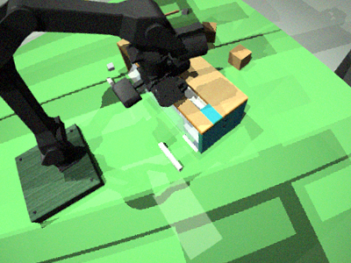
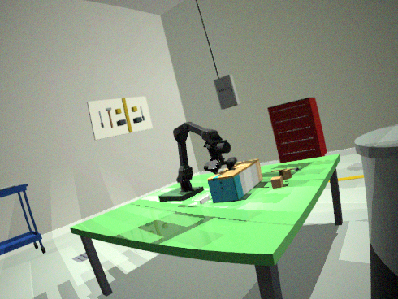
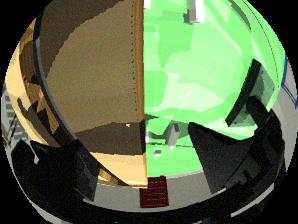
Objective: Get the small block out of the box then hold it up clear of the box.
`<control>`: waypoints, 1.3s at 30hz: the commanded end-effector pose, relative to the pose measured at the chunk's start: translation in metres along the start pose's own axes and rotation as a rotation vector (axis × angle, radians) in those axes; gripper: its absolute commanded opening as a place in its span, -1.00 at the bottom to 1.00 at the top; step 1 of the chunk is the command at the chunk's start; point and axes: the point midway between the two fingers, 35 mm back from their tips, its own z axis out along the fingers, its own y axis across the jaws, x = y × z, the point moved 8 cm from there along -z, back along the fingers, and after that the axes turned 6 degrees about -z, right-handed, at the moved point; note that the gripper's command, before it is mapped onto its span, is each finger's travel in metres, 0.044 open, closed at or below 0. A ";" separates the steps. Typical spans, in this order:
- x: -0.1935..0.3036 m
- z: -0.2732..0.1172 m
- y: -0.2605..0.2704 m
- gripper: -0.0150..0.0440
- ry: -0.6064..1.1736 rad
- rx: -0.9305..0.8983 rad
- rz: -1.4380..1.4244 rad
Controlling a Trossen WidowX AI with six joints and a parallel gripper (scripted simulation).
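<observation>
The box [image 1: 223,88] [image 2: 226,189] [image 3: 95,80] has a wooden top and a teal end, and stands on the table. Its clear front is seen only at a slant in the top view. The shelf and any block inside are hidden. A small pale cube [image 1: 111,66] [image 3: 157,153] lies on the table off the far end of the box's front side; I cannot tell whether it is the task's block. My gripper [image 1: 147,92] [image 2: 222,164] [image 3: 149,127] is open and empty, above the box's front edge, one finger over the top and the other out over the table.
A white bar [image 1: 170,156] [image 3: 195,11] lies before the box's near end, and another pale bar [image 1: 110,82] [image 3: 173,135] near the cube. Wooden blocks [image 1: 240,57] [image 2: 277,182] stand behind the box. A thin red stick [image 1: 172,13] lies farther back.
</observation>
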 end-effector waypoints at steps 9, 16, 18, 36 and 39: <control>0.010 0.003 0.002 0.86 0.001 -0.003 -0.007; 0.017 0.005 0.002 0.86 0.002 -0.003 -0.007; 0.019 0.006 0.003 0.86 0.002 -0.003 -0.007; 0.014 0.004 0.002 0.86 0.001 -0.003 -0.007; 0.016 0.005 0.002 0.86 0.002 -0.003 -0.007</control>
